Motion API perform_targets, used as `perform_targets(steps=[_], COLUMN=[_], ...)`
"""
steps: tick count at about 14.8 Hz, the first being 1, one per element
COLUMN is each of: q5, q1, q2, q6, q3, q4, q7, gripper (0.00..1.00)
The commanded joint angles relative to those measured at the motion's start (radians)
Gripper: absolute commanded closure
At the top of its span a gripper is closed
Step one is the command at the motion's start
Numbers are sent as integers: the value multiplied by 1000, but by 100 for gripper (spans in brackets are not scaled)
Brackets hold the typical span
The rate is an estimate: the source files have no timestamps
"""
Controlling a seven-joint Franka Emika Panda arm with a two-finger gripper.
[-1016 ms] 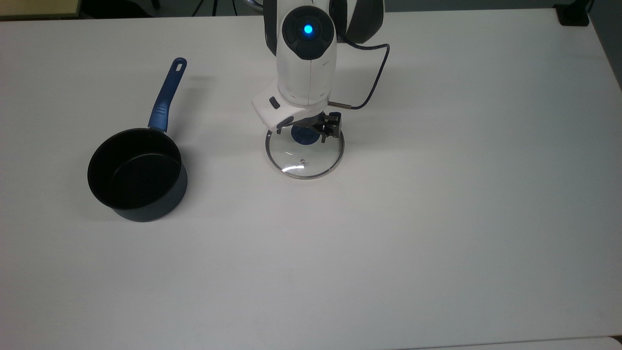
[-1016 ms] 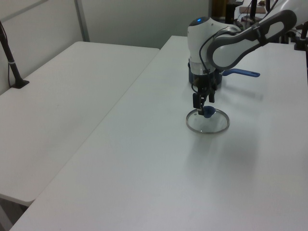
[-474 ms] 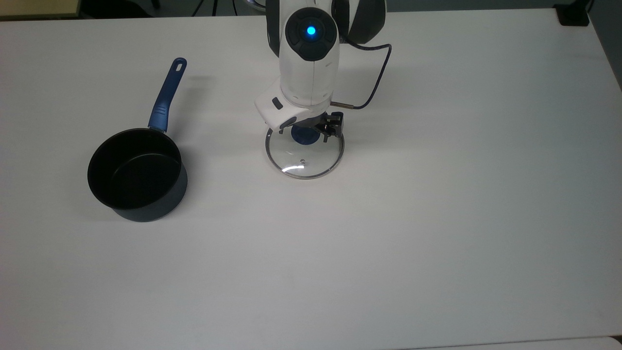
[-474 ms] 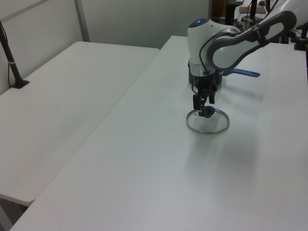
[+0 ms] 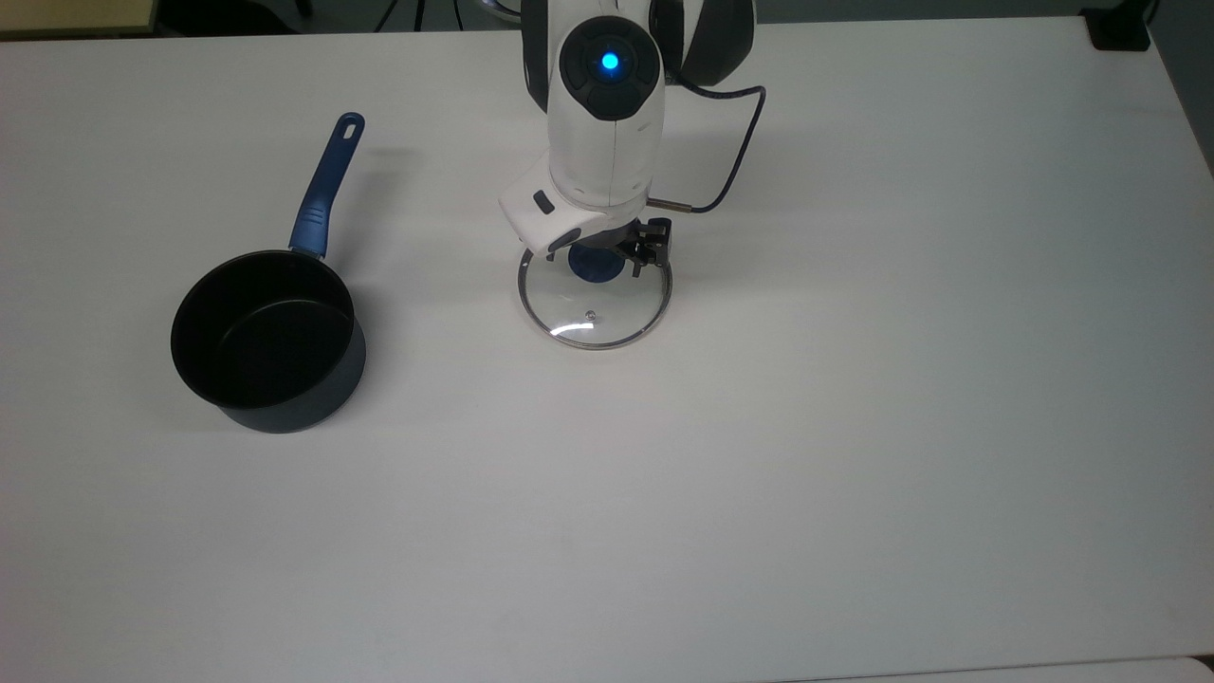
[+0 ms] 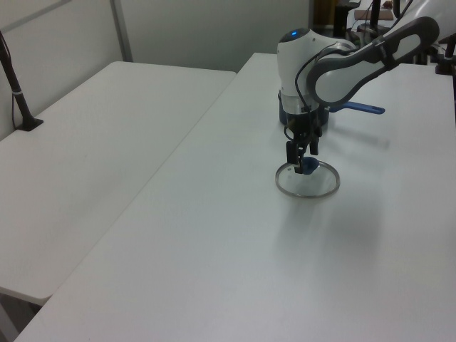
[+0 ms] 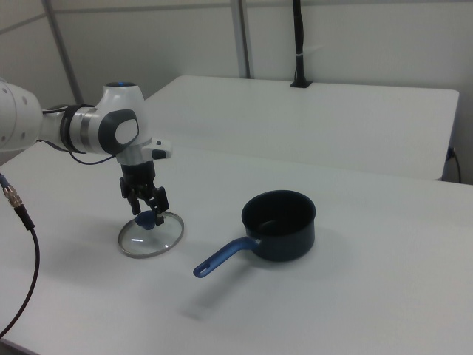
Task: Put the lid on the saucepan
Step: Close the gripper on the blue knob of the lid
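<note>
A: Any lettering, brand marks, numbers or signs to log?

B: None legible. The arm's white casing carries a lit blue dot and a small dark mark, neither readable as text.

A: The saucepan or the lid?

B: Plain surfaces, no label that can be read; the white table is unmarked too.

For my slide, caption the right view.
Panda gripper poised over the knob of the lid, flat on the table beside the open saucepan.
</note>
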Motion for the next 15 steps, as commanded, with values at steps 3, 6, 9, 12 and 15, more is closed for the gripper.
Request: perform_targets(steps=[3, 6, 9, 12, 15], q5=[-10, -11, -33, -39, -39], q1=[13, 19, 20, 20, 20], q2=[-17, -17, -17, -20, -23], q6=[14, 14, 14, 14, 14], q3=[-1, -1, -1, -1, -1], q4=[-26, -26, -26, -25, -25], q7=[24, 24, 56, 67, 68], gripper=[19, 26, 33, 36, 45])
